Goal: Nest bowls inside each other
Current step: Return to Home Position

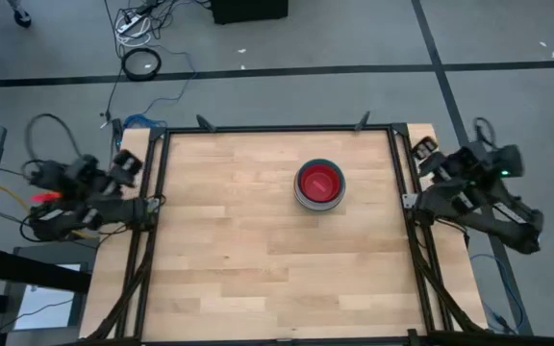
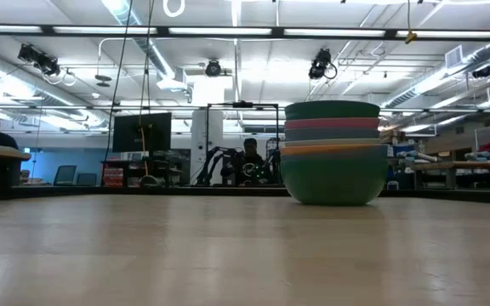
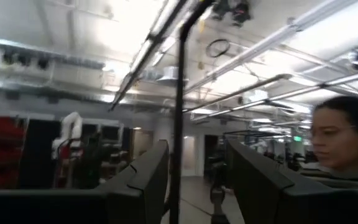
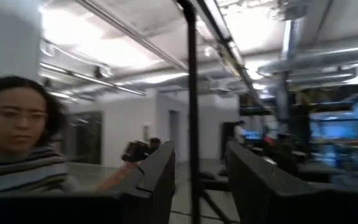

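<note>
1. The stack (image 1: 319,185) of nested bowls stands on the table (image 1: 258,269), right of its middle and toward its far edge. A red bowl (image 1: 319,180) sits innermost on top. No bowl shows on the table apart from the stack.
2. The left arm (image 1: 85,197) is folded just off the table's left edge. Its jaws stand apart, hold nothing, and point out into the room.
3. The right arm (image 1: 479,192) is folded just off the table's right edge. Its jaws are likewise parted and empty.
4. The stack lies between the two arms, well apart from both and nearer the right one. Being round, it has no long axis.
5. The nesting looks finished. What remains seems to be parking the arms, which calls for no reach toward the stack.
</note>
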Robot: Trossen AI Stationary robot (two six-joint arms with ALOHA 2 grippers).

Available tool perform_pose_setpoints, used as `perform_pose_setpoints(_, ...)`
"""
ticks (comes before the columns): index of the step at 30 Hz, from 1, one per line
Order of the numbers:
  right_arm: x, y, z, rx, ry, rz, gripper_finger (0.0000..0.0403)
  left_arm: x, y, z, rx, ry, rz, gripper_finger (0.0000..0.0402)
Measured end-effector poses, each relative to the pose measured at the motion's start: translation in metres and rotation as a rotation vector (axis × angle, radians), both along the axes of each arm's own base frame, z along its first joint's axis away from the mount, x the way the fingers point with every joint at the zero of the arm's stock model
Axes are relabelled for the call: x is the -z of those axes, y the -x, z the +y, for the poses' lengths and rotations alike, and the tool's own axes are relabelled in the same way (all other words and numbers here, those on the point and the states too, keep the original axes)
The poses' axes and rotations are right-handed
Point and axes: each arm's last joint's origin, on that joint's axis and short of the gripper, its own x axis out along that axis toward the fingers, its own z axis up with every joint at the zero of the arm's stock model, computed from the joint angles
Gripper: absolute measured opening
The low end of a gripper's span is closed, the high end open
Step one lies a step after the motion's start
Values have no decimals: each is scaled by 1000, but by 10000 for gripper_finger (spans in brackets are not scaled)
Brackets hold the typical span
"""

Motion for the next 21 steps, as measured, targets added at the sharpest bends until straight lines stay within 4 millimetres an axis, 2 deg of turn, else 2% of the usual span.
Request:
perform_pose_setpoints(3,-11,15,7,52,28,2,134,-15,16,-4,18,-42,-21,168)
perform_pose_setpoints(7,-16,32,18,80,55,-27,134,-28,32,-7,18,-53,-29,168)
perform_pose_setpoints(16,-7,63,35,91,56,-92,134,-38,48,-9,2,-48,1,168)
perform_pose_setpoints(21,-8,63,33,8,4,-64,134,-37,48,-9,-5,-54,14,168)
